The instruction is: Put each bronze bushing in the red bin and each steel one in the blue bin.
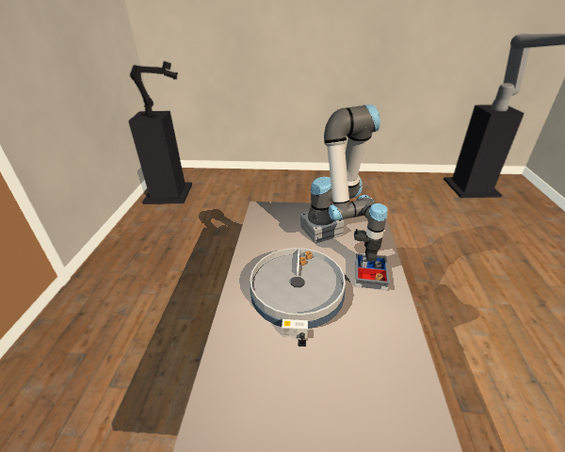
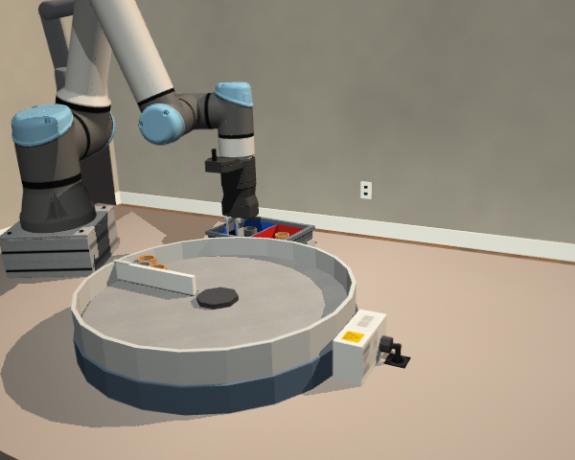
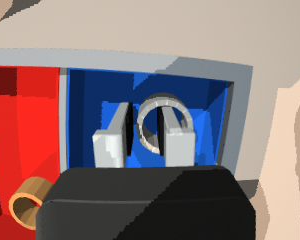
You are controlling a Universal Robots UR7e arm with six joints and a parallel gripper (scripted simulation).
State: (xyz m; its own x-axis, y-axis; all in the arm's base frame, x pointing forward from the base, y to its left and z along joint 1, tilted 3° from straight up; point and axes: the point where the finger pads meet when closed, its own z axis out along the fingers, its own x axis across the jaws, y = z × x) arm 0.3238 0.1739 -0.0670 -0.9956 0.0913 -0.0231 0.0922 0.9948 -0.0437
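Observation:
My gripper is partly open and points down into the blue bin, with nothing held between its fingers. A steel bushing is in that bin; in the wrist view its rim shows around and behind the right finger, and I cannot tell whether they touch. A bronze bushing is in the red bin. On the turntable, bronze bushings sit close together at the divider.
The white divider runs from the turntable's wall towards the dark hub. A white box and a small black camera-like device stand at the turntable's front edge. The bins share one grey tray beside the turntable.

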